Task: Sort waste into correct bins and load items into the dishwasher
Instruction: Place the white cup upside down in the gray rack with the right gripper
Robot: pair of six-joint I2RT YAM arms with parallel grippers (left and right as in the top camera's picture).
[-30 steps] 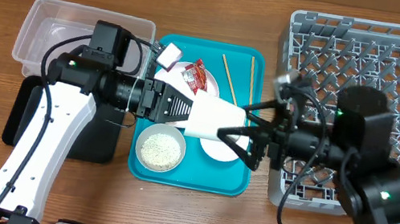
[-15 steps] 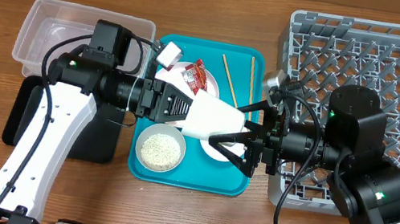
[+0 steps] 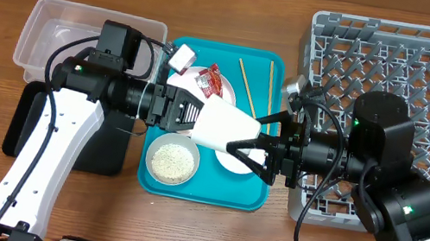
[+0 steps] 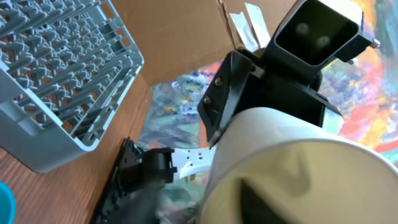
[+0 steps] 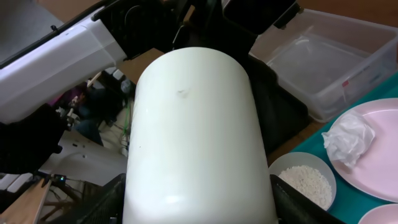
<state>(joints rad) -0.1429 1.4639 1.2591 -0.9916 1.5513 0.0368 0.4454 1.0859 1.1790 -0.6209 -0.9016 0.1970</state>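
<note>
Right end effector [image 3: 248, 140] holds cup [image 3: 221, 125] over wooden table [image 3: 233, 10]

my left arm [image 3: 43, 153] is a long white shell at the lower left of the overhead frame. it runs into black cylindrical joints, and a boxy black camera block sits above them. thin black cables [image 3: 63, 60] loop beside it. my left fingers [image 3: 186, 109] are black, ribbed with pale lines. my right arm [image 3: 384, 131], at the centre right, is bulkier: a round black housing with a green light, a second green dot lower down, and a white shell toward the lower right corner. my right fingers [image 3: 251, 158] are thin black prongs.
</note>
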